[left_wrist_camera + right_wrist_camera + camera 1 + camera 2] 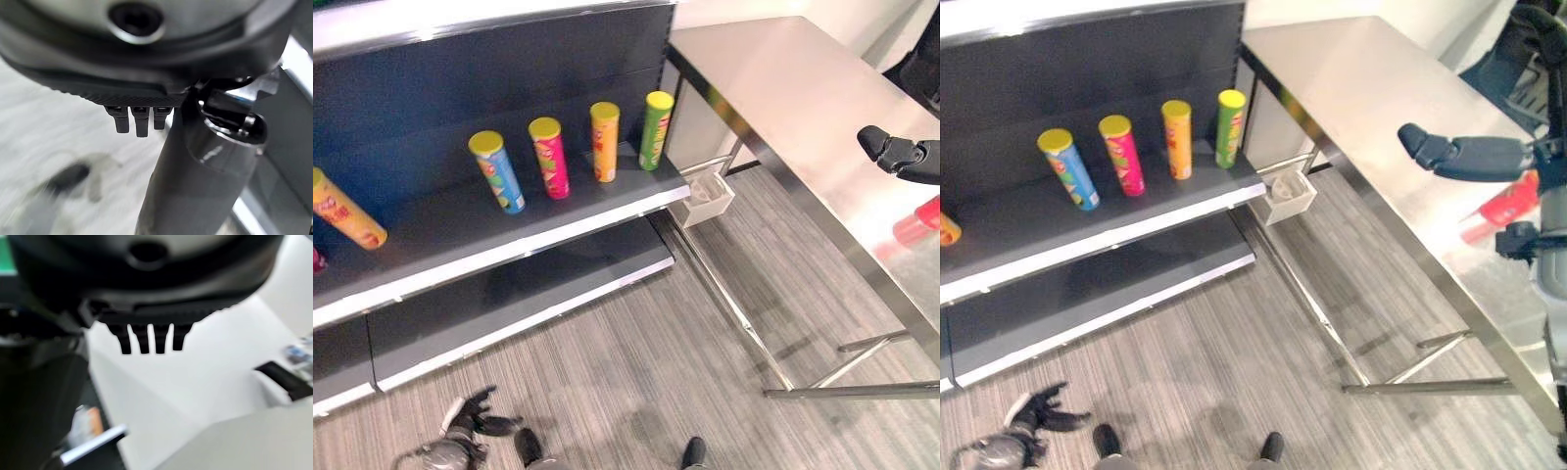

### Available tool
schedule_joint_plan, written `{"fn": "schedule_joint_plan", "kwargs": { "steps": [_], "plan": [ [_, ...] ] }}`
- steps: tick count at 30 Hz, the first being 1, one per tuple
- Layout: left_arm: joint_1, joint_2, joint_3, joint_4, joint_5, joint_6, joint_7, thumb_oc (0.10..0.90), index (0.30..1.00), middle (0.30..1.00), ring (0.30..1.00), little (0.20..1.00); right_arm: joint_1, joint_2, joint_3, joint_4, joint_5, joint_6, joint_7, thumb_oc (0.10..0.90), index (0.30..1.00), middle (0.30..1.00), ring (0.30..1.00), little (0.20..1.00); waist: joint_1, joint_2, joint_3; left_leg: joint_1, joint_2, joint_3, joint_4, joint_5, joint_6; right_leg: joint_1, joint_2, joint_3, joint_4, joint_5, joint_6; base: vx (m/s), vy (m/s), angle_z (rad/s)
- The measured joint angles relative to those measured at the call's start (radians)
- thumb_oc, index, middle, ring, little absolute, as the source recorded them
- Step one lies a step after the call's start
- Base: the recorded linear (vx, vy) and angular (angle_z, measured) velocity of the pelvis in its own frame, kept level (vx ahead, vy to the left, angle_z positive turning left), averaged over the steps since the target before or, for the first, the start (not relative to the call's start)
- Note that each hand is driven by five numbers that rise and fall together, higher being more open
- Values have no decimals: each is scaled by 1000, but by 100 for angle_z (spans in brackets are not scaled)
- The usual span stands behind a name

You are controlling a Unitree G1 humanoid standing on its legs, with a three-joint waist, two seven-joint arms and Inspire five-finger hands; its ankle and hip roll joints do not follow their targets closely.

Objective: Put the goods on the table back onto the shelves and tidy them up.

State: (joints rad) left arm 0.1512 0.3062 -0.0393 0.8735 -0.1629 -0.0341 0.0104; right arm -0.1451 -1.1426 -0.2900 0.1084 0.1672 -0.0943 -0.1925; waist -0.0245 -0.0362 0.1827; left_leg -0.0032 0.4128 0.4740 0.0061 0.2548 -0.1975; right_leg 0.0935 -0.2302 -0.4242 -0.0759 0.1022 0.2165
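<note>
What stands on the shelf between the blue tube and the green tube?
Between the blue tube and the green tube stand two more: a pink tube and an orange tube, seen in both eye views.

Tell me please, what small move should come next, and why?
Probably lower the right hand onto the red can standing on the steel table and close on it: the hand hovers open above it, holding nothing, while at least five cans already stand on the shelf.

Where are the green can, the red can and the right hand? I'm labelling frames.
green can [656, 130], left eye view, mid body.
red can [1502, 207], right eye view, its body.
right hand [1469, 157], right eye view, its back.
</note>
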Motion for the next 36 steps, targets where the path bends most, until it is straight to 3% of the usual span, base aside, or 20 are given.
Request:
{"fn": "schedule_joint_plan", "kwargs": {
  "steps": [2,3,6,7,8,9,10,11,12,15,17,18,19,20,21,22,24,28,30,36],
  "plan": [
    [38,-45,-41,-2,-8,16,-14,800,900,900,900,900,20,-3,-14,23,25,17,2,800,900,900,900,900,-50,23,-11,-47,50,-10,57,37,18,1,49,-2,-1,-35,-23,11,-443,8],
    [24,-41,-37,-9,-13,19,-9,800,900,900,900,900,34,-2,-38,28,40,17,-4,800,900,900,900,900,-48,21,-10,-75,98,-29,79,99,30,4,99,-7,-17,-27,-49,-9,-371,19],
    [-6,-21,-36,-25,-13,19,1,800,900,900,900,900,32,-11,-43,4,43,12,-7,800,900,900,900,900,-35,0,-5,-109,128,-80,145,226,63,20,127,-4,-15,-58,-102,-20,-204,-4],
    [-15,-12,-35,-44,-14,16,2,800,900,900,900,900,27,-11,-45,-25,43,8,-9,800,900,900,900,900,-18,-35,7,-148,104,-163,222,174,5,21,96,15,-17,-60,-121,-41,-54,-45],
    [-14,-4,-37,-54,-15,16,-1,800,900,900,900,900,10,-15,-32,-44,43,7,-9,800,900,900,900,900,-4,-57,9,-148,32,-204,227,83,-38,14,73,22,-17,-55,-127,-7,-76,-37],
    [-16,-4,-40,-56,-15,16,-1,800,900,900,900,900,-19,-51,-13,-54,43,0,-9,800,900,900,900,900,-16,-77,9,-177,-89,-220,232,-63,33,-2,31,26,-17,-50,-130,74,1,-37],
    [-25,-9,-41,-54,-16,13,1,800,900,900,900,900,-55,-83,7,-47,43,-4,-8,800,900,900,900,900,1,-77,12,-153,-208,-285,154,-118,54,-15,15,62,-17,-41,-118,116,30,-40],
    [-30,-9,-42,-51,-15,13,1,800,900,900,900,900,-79,-82,14,-43,43,-7,-9,800,900,900,900,900,14,-58,6,-145,-287,-252,100,-134,88,-13,29,73,-17,-44,-114,149,134,-57],
    [-37,-2,-47,-17,-13,13,3,800,900,900,900,900,-91,-60,28,-35,44,-25,-23,800,900,900,900,900,21,-49,-17,-125,-383,-297,18,-187,179,-25,28,79,-13,-63,-88,179,173,-40],
    [-64,41,-50,27,-1,19,2,800,900,900,900,900,-133,-20,93,-7,39,-50,-17,800,900,900,900,900,13,-99,-4,-78,-423,-287,-23,-161,211,0,8,95,-15,-31,-69,162,174,-2],
    [-80,68,-56,21,0,17,3,800,900,900,900,900,-136,-10,93,-1,36,-50,-17,800,900,900,900,900,31,-93,-2,-26,-424,-256,-58,-166,222,-32,1,102,80,-36,-46,133,215,-56],
    [-92,75,-56,37,1,18,2,800,900,900,900,900,-147,5,105,2,33,-39,-18,800,900,900,900,900,28,-69,22,-3,-383,-207,-46,-176,237,-156,-9,109,340,-44,-32,106,104,-99],
    [-92,86,-26,70,4,15,4,800,900,900,900,900,-148,5,154,11,32,-23,-17,800,900,900,900,900,-6,-75,51,50,-366,-160,-30,-191,257,-292,-83,104,659,73,49,145,-49,-83],
    [-89,100,-23,71,4,14,4,800,900,900,900,900,-148,9,155,17,32,-26,-23,800,900,900,900,900,-17,-83,56,69,-366,-148,-42,-224,262,-340,-121,119,748,113,60,232,-169,-36],
    [-88,110,-22,53,4,8,5,800,900,900,900,900,-89,14,109,25,25,-27,-31,800,900,900,900,900,-11,-116,48,62,-404,-149,-29,-254,254,-325,-206,104,634,83,61,283,-416,-11],
    [-87,106,-39,25,5,9,2,800,900,900,900,900,-82,14,48,19,10,-28,-29,800,900,900,900,900,10,-113,48,42,-432,-152,-21,-261,264,-227,-275,78,263,87,57,248,-393,4],
    [-73,104,-32,6,6,6,3,800,900,900,900,900,-62,2,3,8,10,-29,-29,800,900,900,900,900,19,-111,44,12,-440,-168,-8,-260,265,-171,-253,120,49,87,61,163,-239,21],
    [-39,112,-13,14,7,15,4,800,900,900,900,900,-51,-13,-3,-9,11,-27,-28,800,900,900,900,900,9,-125,35,12,-478,-220,-16,-244,268,-109,-166,123,-1,95,53,139,-163,50],
    [-8,108,2,4,6,15,4,800,900,900,900,900,-24,-21,-10,-8,11,-26,-23,800,900,900,900,900,24,-141,22,21,-491,-242,-15,-247,245,-72,-103,99,-26,106,2,90,-139,37],
    [33,48,-49,-30,7,18,-22,800,900,900,900,900,-14,-25,-14,83,12,1,-7,800,900,900,900,900,5,-66,3,31,-365,-256,-68,-210,165,-79,30,74,-19,51,-85,78,-136,-2]
  ]
}}
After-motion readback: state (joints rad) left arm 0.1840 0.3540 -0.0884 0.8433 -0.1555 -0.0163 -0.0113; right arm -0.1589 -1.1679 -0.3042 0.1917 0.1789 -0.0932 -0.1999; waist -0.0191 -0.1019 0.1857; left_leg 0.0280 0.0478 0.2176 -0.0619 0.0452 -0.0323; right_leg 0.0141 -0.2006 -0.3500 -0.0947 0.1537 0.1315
